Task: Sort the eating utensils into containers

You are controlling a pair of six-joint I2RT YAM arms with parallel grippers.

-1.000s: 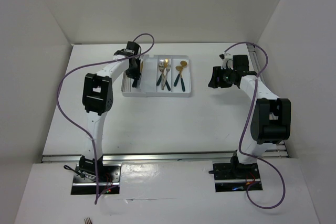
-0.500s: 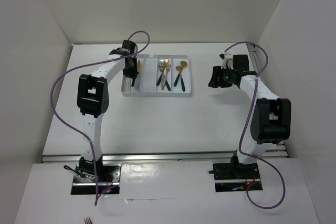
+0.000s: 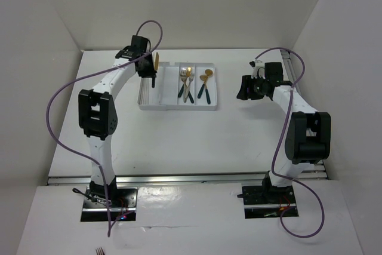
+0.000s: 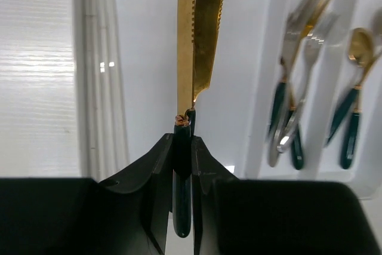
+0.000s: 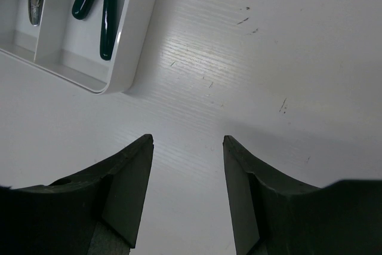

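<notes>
My left gripper (image 3: 147, 70) is shut on the dark teal handles of two gold-bladed knives (image 3: 156, 61) and holds them above the far left part of the white tray (image 3: 170, 104). In the left wrist view the fingers (image 4: 160, 165) clamp the handles, and the serrated blades point away over the tray's left compartment. Several forks (image 3: 186, 82) lie in the middle compartment and two spoons (image 3: 205, 85) in the right one. They also show in the left wrist view as forks (image 4: 292, 82) and spoons (image 4: 352, 106). My right gripper (image 3: 243, 88) is open and empty, right of the tray.
The right wrist view shows my open right gripper (image 5: 188, 141) over bare table, with the tray's near right corner (image 5: 134, 52) and spoon handles (image 5: 107, 19) at the upper left. White walls enclose the table. A purple cable (image 3: 65, 97) loops off the left arm.
My left gripper has moved up with the knives, out of the tray's left compartment. The right arm has not moved.
</notes>
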